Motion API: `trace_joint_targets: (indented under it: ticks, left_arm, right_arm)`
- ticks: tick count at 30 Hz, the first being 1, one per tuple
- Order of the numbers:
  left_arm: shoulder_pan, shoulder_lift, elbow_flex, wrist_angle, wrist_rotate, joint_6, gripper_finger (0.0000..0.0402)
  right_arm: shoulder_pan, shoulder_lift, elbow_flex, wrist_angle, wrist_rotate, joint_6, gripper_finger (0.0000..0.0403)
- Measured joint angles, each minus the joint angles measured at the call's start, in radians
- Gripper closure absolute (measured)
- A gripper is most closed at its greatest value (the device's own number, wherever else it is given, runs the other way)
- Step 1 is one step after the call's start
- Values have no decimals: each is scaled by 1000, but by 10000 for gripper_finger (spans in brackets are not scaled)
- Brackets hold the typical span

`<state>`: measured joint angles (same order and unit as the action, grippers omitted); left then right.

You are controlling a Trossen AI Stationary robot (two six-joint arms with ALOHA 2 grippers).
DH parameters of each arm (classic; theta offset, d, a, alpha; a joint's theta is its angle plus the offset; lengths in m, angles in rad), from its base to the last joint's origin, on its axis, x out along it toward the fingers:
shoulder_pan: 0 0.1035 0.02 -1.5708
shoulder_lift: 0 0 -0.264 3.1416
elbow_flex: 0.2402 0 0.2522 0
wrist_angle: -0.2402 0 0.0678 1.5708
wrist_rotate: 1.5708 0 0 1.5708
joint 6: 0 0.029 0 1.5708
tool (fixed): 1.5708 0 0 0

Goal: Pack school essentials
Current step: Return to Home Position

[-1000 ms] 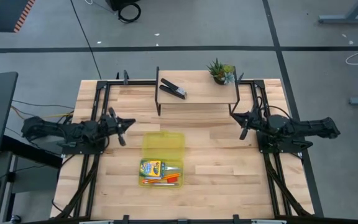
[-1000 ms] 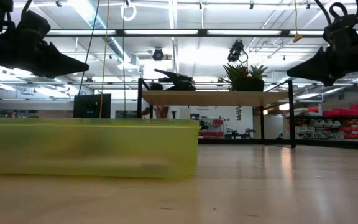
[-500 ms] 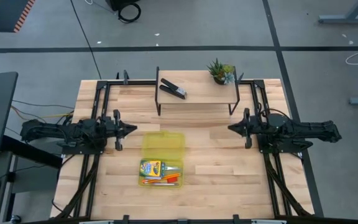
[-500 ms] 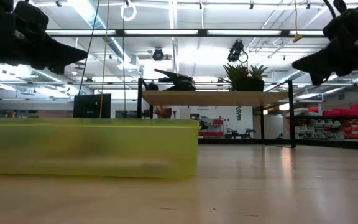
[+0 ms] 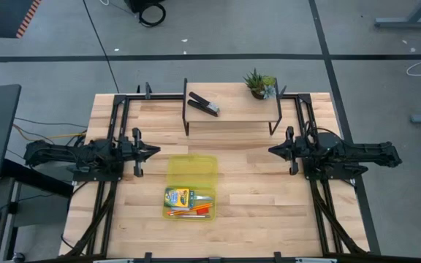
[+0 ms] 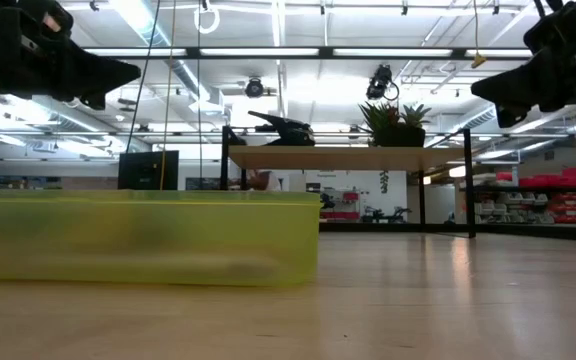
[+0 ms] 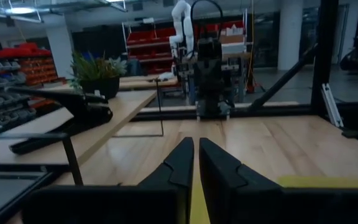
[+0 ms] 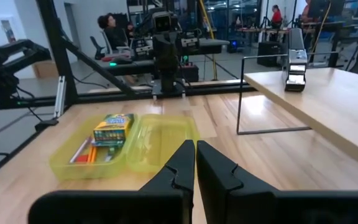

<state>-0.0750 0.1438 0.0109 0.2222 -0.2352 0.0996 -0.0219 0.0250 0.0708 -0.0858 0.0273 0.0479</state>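
A pale wooden table [image 5: 254, 183] is standing in a grey-floored workshop, and beyond the open yellow supply box [image 5: 193, 169] a raised shelf [image 5: 232, 109] is carrying a black stapler [image 5: 204, 104] and a potted plant [image 5: 259, 83]. The crayon box [image 5: 177, 196] is lying inside the supply box, while the orange and red bits beside it are showing too small to tell. The left gripper [image 5: 156, 151] and right gripper [image 5: 270, 150] are hovering either side of the supply box, fingers pressed together and empty, clear of the crayon box.
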Motion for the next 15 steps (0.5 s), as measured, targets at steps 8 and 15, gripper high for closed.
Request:
trace_joint_targets:
  ticks: [8,15]
  left_arm:
    - [0,0,0,3,0,19,372]
    - [-1,0,0,-2,0,12,363]
  right_arm:
    - [0,0,0,20,1,-28,380]
    - [0,0,0,14,2,9,380]
